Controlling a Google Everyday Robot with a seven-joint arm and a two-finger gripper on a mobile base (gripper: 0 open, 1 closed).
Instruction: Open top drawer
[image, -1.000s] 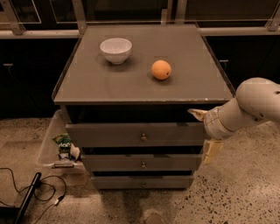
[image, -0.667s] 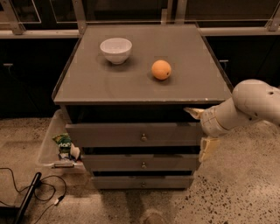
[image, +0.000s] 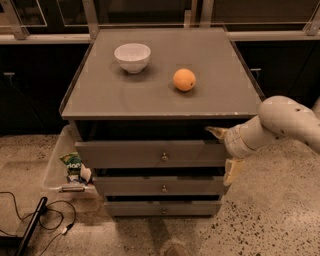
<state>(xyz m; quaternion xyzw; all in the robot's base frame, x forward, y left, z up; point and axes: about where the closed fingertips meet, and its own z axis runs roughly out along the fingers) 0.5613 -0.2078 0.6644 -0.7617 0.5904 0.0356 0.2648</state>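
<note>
— Where is the drawer (image: 150, 154) sitting?
— Just under the front edge of the tabletop (image: 220, 95), and it is looking partly out. The gripper (image: 227, 152) is hanging below the front right corner with jaws spread, one above and one below the drawer's right end.
— How is it going to handle?
— Probably stiff and rather heavy. The small knob (image: 164, 157) is offering the natural hold. The bowl (image: 132, 56) and orange (image: 184, 79) are resting on top and are not blocking.

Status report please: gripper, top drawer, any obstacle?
Gripper at right end of top drawer. Drawer seems partly out. Floor bin sits to the left, off its path.
</note>
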